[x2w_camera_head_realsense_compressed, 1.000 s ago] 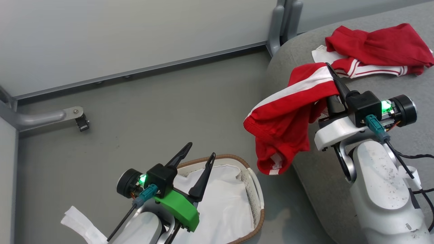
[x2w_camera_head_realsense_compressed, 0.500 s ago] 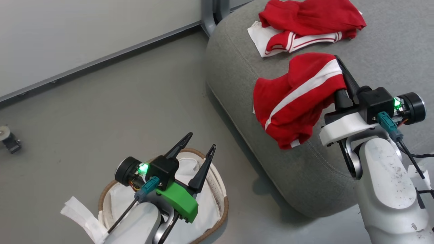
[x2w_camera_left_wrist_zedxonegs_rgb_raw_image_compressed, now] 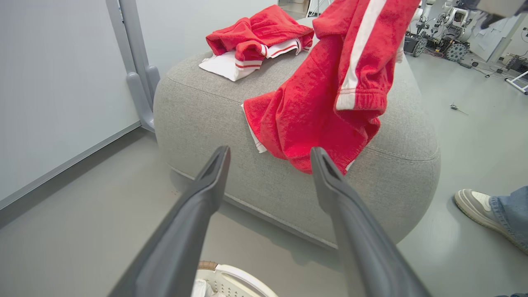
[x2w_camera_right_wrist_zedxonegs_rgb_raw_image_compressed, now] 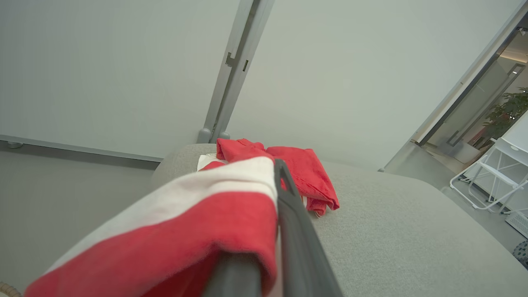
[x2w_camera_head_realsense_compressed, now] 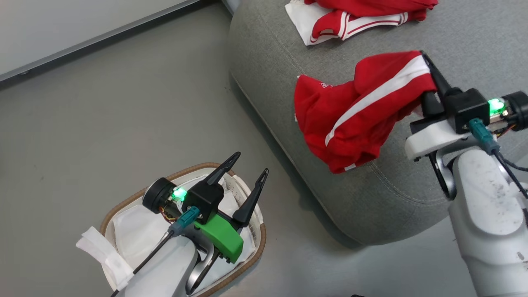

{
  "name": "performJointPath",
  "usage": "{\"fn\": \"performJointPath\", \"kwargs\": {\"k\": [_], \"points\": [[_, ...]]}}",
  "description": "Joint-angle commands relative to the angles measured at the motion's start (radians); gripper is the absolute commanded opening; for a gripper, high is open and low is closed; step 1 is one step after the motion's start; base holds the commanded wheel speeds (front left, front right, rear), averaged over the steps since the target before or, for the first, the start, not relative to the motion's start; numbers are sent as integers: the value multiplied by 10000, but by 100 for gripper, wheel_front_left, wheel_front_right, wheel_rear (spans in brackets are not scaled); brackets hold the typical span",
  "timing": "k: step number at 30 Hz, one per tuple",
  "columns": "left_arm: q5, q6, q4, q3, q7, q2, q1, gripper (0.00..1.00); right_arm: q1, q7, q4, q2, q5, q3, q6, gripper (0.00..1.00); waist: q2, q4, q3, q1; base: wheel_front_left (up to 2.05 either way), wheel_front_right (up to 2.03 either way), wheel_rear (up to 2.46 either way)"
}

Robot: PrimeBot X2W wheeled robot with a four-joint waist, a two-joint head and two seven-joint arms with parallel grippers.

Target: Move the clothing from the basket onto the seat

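Observation:
My right gripper [x2w_camera_head_realsense_compressed: 425, 57] is shut on a red garment with a white stripe [x2w_camera_head_realsense_compressed: 354, 111], one piece of the clothing. It hangs from the fingers over the grey seat [x2w_camera_head_realsense_compressed: 371, 198], its lower end draped on the seat's rounded front edge. More red and white clothing [x2w_camera_head_realsense_compressed: 354, 16] lies further back on the seat. In the left wrist view the held garment [x2w_camera_left_wrist_zedxonegs_rgb_raw_image_compressed: 321, 103] hangs before the seat [x2w_camera_left_wrist_zedxonegs_rgb_raw_image_compressed: 198, 99]. My left gripper [x2w_camera_head_realsense_compressed: 252, 161] is open and holds nothing above the basket [x2w_camera_head_realsense_compressed: 187, 170], where white clothing [x2w_camera_head_realsense_compressed: 136, 231] shows.
A grey wall with a metal post [x2w_camera_left_wrist_zedxonegs_rgb_raw_image_compressed: 136, 78] stands behind the seat. A person's shoe [x2w_camera_left_wrist_zedxonegs_rgb_raw_image_compressed: 474, 204] rests on the floor to the seat's right in the left wrist view. Bare grey floor [x2w_camera_head_realsense_compressed: 123, 123] lies between basket and wall.
The head camera has turned towards the seat. My right gripper has carried the striped garment from beyond the seat's edge to over the seat. The left gripper stays open above the basket.

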Motion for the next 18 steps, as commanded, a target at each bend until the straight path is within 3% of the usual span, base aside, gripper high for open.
{"fn": "performJointPath", "kwargs": {"k": [1, 7, 14, 18], "points": [[56, -31, 7, 22, -5, 118, -148, 100, -346, -49, -3, -232, -73, 21, -14, 0, -1, 422, 293, 0, 0, 0, 0], [160, -30, 0, -147, -5, 184, -424, 100, -2226, -49, 204, -1832, -44, -96, -16, 0, -1, 1263, 669, 0, 0, 0, 0], [246, -31, -193, 68, -6, -127, -746, 100, -4431, -49, 1002, -3487, 16, -919, -16, 0, -1, 2279, 1313, 0, 0, 0, 0], [309, -31, -317, 69, -5, -324, -1009, 100, -4927, -49, 1687, -4121, -196, -1493, -14, 0, -1, 2915, 1845, 0, 0, 0, 0]]}}
